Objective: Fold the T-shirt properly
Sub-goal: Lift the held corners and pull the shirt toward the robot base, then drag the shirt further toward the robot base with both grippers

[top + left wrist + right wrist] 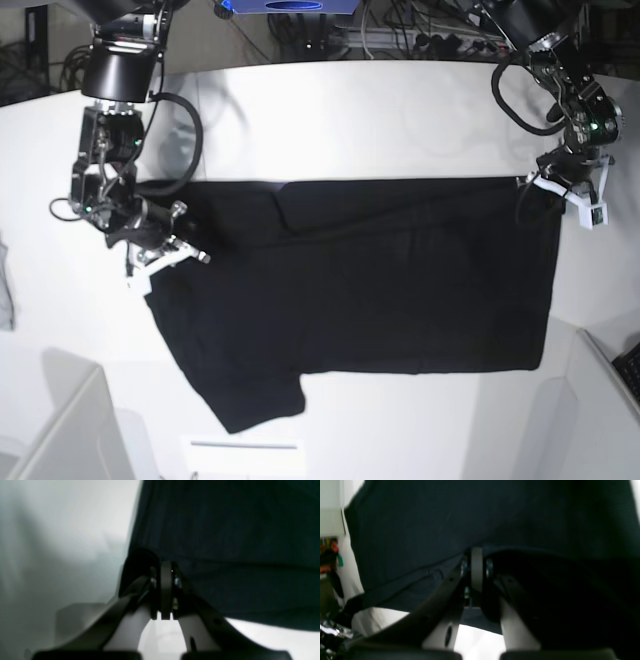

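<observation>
So we've got the white table [330, 110] as the biggest thing in the overhead view, and the T-shirt [370, 290] covers most of its middle, plain black side up, spread wide with one sleeve hanging off toward the table's near edge. The far edge of the shirt looks folded over or bunched into a band running along its top. Next down in size are our two arms: the right gripper [165, 252] sits at the shirt's corner on the left side of the overhead view, and the left gripper [572, 190] is at the opposite top corner. Both wrist views show the jaws pressed tight together with black cloth pinched between them, so we're clamped on fabric at both ends. A grey scrap [6, 290] peeks in at the table's far left edge, well apart from the shirt. What worries us: each grip looks like it's only on a thin bit of hem, so if we lift or swing unevenly one corner could slip out, or the shirt drags crooked and that loose sleeve ends up bunched underneath, wrecking the fold.
</observation>
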Available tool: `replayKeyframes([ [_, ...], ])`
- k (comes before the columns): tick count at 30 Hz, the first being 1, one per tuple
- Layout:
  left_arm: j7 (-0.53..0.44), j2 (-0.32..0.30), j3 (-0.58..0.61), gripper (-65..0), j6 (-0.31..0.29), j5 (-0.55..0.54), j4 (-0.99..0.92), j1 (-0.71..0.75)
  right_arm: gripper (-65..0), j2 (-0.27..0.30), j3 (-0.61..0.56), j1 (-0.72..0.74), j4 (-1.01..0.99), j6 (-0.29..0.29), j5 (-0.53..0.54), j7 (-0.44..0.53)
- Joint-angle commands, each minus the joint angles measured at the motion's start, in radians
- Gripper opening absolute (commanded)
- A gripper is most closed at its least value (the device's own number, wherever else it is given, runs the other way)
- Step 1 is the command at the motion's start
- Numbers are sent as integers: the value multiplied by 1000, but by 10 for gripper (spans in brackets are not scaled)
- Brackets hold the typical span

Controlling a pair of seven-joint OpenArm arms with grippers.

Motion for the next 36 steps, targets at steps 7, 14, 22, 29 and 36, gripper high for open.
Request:
replayKeyframes([
  [7, -23, -16, -1, -650, -4, -15, 5, -25, -650, 19, -1, 32, -9, 9, 13, 36],
  [14, -23, -33, 1, -650, -2, -13, -55, -69, -650, 22, 6, 49, -20, 5, 13, 36],
  [22, -23, -54, -1, -609, -2, -13, -86, -106, -503, 22, 9, 51, -21, 3, 13, 38],
  [29, -23, -58, 4, -359, -2, -15, -97, -173, -338, 22, 71, 32, -21, 3, 13, 120],
  [36, -24, -56, -1, -278, -2, -15, -143, -249, -338, 15, 183, -11, 22, 3, 13, 137],
])
